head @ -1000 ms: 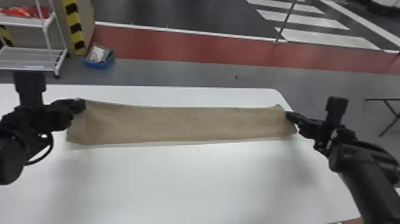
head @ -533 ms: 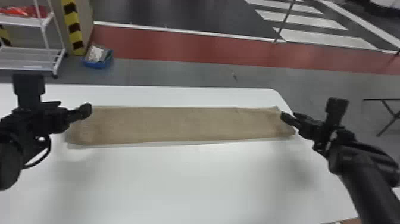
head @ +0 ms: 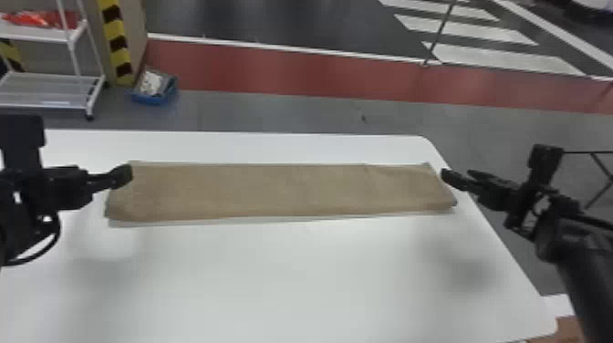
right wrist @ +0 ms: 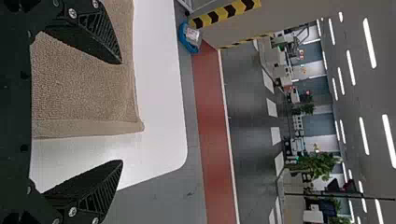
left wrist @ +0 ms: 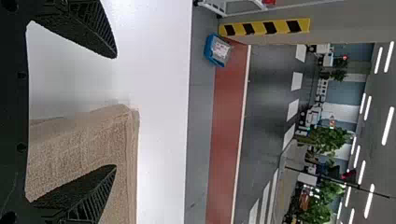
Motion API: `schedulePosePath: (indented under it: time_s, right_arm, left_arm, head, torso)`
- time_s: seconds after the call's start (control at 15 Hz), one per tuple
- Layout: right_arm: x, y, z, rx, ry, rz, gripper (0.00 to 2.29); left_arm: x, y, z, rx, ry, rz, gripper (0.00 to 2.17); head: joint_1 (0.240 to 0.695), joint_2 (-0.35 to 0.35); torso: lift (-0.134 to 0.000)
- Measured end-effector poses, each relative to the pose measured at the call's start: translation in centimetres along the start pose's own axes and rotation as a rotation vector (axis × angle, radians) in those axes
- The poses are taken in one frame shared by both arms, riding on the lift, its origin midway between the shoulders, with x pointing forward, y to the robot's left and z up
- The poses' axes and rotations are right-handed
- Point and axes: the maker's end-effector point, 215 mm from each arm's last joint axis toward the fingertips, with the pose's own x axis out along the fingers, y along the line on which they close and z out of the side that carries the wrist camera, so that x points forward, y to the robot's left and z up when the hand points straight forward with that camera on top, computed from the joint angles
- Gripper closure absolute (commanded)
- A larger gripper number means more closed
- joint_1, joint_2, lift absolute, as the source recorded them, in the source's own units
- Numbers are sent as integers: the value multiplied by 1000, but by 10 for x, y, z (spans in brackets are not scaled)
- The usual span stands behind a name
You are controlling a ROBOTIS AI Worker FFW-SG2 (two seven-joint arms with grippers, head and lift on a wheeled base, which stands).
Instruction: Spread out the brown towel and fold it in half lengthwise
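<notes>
- Lying flat as a long, folded band, the brown towel (head: 283, 191) is spread crosswise on the white desk (head: 273, 283), between the left end effector (head: 122, 176) and the right end effector (head: 457, 175).
- The folded layers are seen along the towel's edges, and the near edge is placed closer to the robot than both end effectors.
- In the left wrist view, the left end effector (left wrist: 116, 111) is seen open, its fingers parted around a towel corner; one finger is set over the cloth and the other over bare desk. Nothing is gripped.
- In the right wrist view, the right end effector (right wrist: 122, 112) is likewise seen open and empty, with one finger over the towel and the other past its end, by the desk's edge. Whether the cloth is touched by either end effector cannot be told.
- Well beyond the left end effector, a blue bin (head: 155, 97) is set on the floor; marks are borne by its pale contents, but they are too small to be read.
- Behind the bin, a post (head: 117, 45) is marked with yellow and black stripes.
- Far beyond the right end effector, the floor is painted with white crossing bars (head: 501, 59).
</notes>
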Motion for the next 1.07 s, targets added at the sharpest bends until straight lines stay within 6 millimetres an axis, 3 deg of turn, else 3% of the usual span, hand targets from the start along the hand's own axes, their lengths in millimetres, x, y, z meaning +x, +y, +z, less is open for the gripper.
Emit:
schedulePosePath:
  time_s: [0.4, 0.6, 1.07]
  right_arm:
    - [-14, -15, -1, -67, 103, -29, 117]
    - [-15, -12, -11, -62, 150, -18, 107]
    - [-14, -12, 0, -82, 126, -19, 107]
  left_arm:
    - [-2, 0, -27, 9, 111, 13, 43]
    - [-2, -1, -29, 15, 124, 15, 46]
    - [-4, -5, -35, 14, 148, 7, 76]
  head:
    - [695, -251]
    - [695, -254]
    - [695, -257]
  torso:
    - [-128]
    - [-128]
    - [-128]
